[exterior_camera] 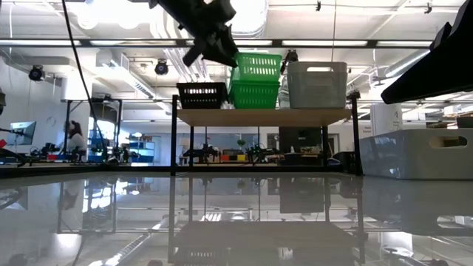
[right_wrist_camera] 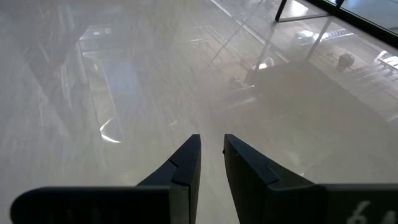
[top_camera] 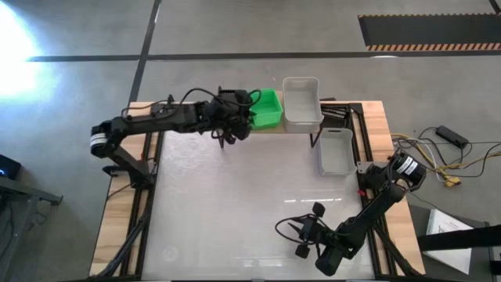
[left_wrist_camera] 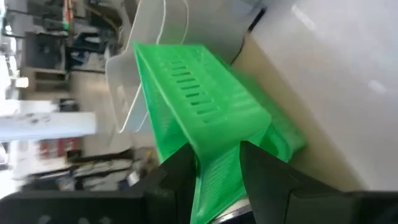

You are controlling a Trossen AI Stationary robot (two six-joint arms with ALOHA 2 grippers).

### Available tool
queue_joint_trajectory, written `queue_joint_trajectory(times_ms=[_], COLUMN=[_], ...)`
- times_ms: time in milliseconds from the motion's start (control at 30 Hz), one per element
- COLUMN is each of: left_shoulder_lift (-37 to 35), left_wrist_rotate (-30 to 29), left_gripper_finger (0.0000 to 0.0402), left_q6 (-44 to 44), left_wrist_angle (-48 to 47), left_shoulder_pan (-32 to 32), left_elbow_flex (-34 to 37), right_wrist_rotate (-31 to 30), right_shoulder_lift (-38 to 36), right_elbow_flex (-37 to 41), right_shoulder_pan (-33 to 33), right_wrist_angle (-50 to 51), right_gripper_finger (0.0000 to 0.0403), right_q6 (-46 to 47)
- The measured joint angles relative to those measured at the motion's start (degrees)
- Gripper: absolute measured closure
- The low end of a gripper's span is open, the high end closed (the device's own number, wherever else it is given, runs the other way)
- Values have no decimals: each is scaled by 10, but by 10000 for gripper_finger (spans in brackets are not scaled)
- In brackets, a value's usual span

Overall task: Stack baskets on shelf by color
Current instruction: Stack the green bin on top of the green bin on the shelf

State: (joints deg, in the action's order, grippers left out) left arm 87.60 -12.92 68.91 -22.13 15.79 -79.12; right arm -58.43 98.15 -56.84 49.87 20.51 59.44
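Observation:
On the shelf [exterior_camera: 262, 117] a black basket [exterior_camera: 201, 94], two green baskets and a white basket [exterior_camera: 318, 85] stand in a row. The upper green basket [exterior_camera: 257, 65] is right above the lower one [exterior_camera: 253, 94]. My left gripper [left_wrist_camera: 217, 149] is open at the upper green basket's [left_wrist_camera: 199, 93] left end, with its end wall between the fingers. In the high view that gripper [top_camera: 244, 117] is at the green stack's [top_camera: 270, 106] left side. My right gripper [right_wrist_camera: 211, 144] hovers over bare table near the front edge [top_camera: 291, 231], its fingers slightly apart and holding nothing. My left gripper's fingers [left_wrist_camera: 186, 168] stand on either side of the upper green basket's left end wall [left_wrist_camera: 214, 168], coming from the table's left and slanting down. Whether they touch it I cannot tell. The basket is right above the lower green one.
A second white basket [top_camera: 337, 150] lies on the table to the right, in front of the shelf's right end, and shows low at the right in the low view [exterior_camera: 417, 151]. The glossy tabletop [top_camera: 235, 204] between the arms is open room. People and equipment show far behind the shelf.

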Motion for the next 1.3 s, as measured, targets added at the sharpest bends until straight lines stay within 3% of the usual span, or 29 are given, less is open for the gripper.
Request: queue_joint_trajectory(times_ms=[167,500,633,833,900,1100,1300], left_shoulder_lift=[14,4,-9,-7,5,54,83], left_wrist_rotate=[-81,-84,-78,31,51,52,48], left_gripper_finger=[297,297,297,297,297,297,297], left_q6=[5,-2,-106,-406,-468,-559,-544], left_wrist_angle=[26,28,46,99,127,186,167], left_shoulder_pan=[1,2,-2,-5,-5,-4,-4], left_elbow_flex=[10,10,10,9,8,8,8], right_wrist_rotate=[0,0,0,-1,-1,-1,-1], right_shoulder_lift=[0,0,0,0,0,0,0], right_elbow_flex=[0,0,0,0,0,0,0], right_shoulder_pan=[0,0,0,-1,-2,-3,-3], right_wrist_angle=[0,0,0,0,-1,-2,-2], right_gripper_finger=[339,339,339,339,339,339,339], right_q6=[0,0,0,-5,-5,-4,-4])
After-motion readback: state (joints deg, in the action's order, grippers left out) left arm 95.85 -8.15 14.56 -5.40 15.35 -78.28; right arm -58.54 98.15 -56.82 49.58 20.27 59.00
